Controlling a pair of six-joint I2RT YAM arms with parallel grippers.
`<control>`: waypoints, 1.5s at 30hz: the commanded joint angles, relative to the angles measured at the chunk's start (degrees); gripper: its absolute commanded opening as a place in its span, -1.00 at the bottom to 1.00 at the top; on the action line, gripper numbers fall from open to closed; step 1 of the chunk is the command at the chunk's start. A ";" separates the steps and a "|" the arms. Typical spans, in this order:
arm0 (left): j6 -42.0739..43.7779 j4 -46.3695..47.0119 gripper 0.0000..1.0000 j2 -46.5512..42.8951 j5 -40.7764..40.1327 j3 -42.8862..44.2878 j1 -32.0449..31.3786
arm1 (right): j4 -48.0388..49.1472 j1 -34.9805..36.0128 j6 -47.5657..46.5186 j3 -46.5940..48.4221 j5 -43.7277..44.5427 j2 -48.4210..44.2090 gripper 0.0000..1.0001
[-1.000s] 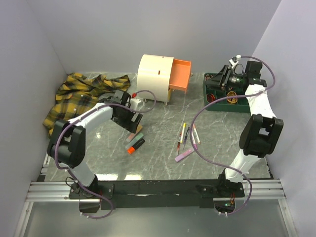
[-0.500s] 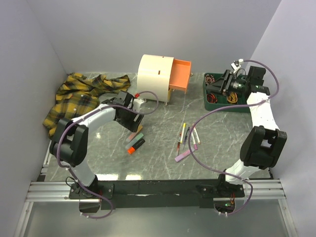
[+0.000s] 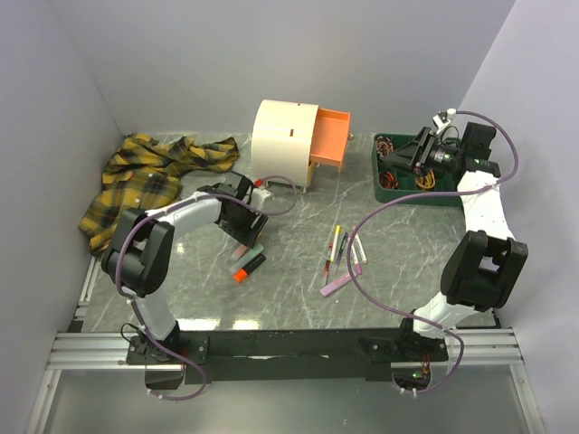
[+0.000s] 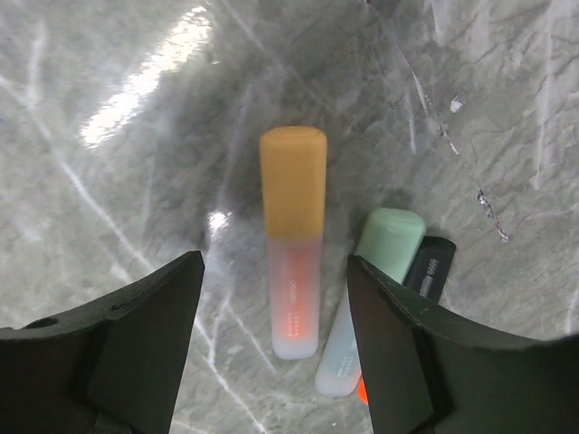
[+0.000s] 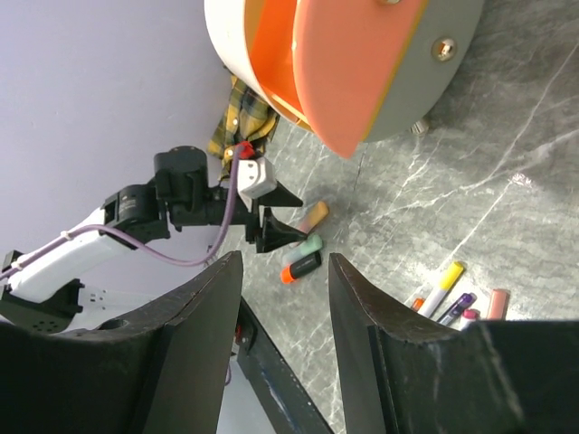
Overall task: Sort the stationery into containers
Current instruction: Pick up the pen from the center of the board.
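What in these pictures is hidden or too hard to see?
- Green tray, top view: the right hand covers part of it; contents too small to identify.
- Black-and-red highlighter, left wrist view: lower end hidden behind a finger.
- Orange drawer, both views: inside not visible.

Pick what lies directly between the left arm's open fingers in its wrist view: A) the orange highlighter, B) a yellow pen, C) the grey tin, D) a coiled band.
A: in the left wrist view the orange highlighter lies on the table between the two dark fingers, untouched, with the green highlighter off to one side.
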 commanded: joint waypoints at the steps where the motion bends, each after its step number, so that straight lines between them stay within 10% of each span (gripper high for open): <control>1: -0.39 1.77 0.40 0.68 0.22 -1.33 -1.12 | 2.39 -0.74 0.73 -0.05 -1.38 -2.67 0.01; 10: -1.97 4.23 0.13 1.38 -3.82 -4.67 -2.44 | 3.09 -1.18 1.17 -1.02 -1.47 -2.67 0.00; 19: 1.54 0.73 -0.98 -0.62 -0.85 -2.93 -2.44 | 4.59 -1.35 2.58 0.38 -1.38 -1.97 -0.02; 31: 13.17 -20.46 -0.98 -5.83 25.13 29.05 -2.26 | 3.63 -2.14 1.70 1.18 -0.59 -0.74 -0.03; 45: -5.83 7.13 -0.88 13.49 33.45 60.62 -4.37 | 3.36 -2.94 1.26 1.27 0.38 -1.09 -0.03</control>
